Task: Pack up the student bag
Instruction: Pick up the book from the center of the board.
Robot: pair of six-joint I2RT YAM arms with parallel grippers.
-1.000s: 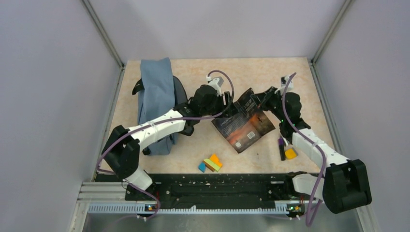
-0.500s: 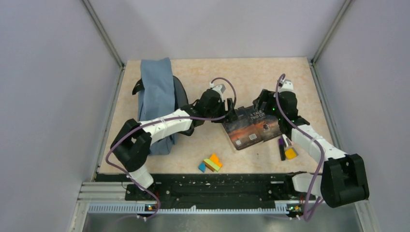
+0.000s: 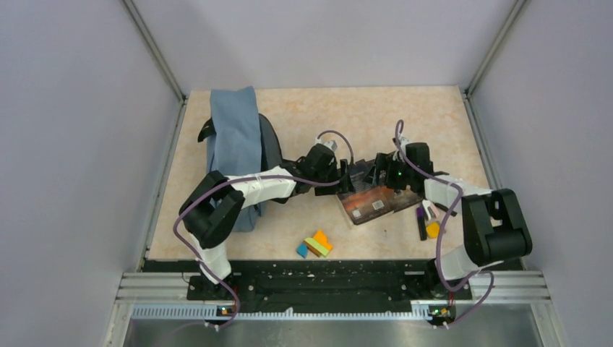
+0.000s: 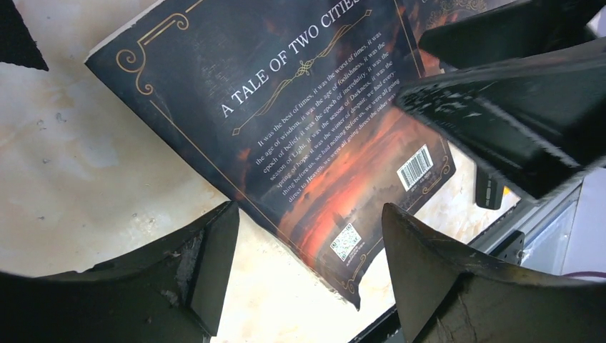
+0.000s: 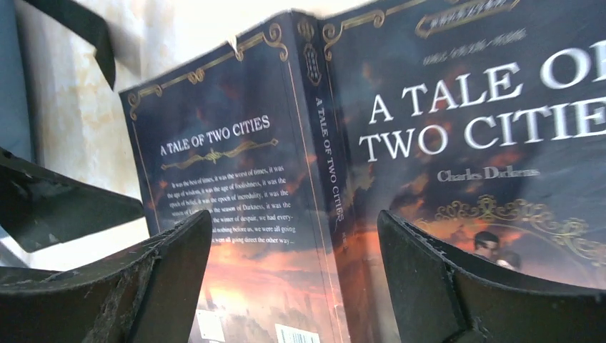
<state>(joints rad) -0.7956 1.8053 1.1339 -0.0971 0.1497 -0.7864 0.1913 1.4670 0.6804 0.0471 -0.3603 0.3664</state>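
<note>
The student bag (image 3: 235, 137), slate-blue with black straps, lies along the table's left side. A dark paperback, "A Tale of Two Cities" (image 3: 376, 202), lies open with its covers up at the table's middle right. My left gripper (image 3: 348, 177) hangs open at the book's left edge. In the left wrist view the book (image 4: 307, 107) has its near corner between the wide fingers of the left gripper (image 4: 309, 214), untouched. My right gripper (image 3: 377, 173) is open just above the book's far edge. In the right wrist view the right gripper (image 5: 294, 218) straddles the spine of the book (image 5: 243, 179) without gripping.
Coloured blocks (image 3: 314, 244) lie near the front edge. A purple marker (image 3: 421, 220) and a small yellow piece (image 3: 434, 229) lie right of the book. Grey walls enclose the table on three sides, and a black rail (image 3: 325, 278) runs along the front.
My right gripper has opened and let go of the book, which has dropped lower and flatter onto the table. Both grippers have moved nearer and closer together, and the left one has opened wider.
</note>
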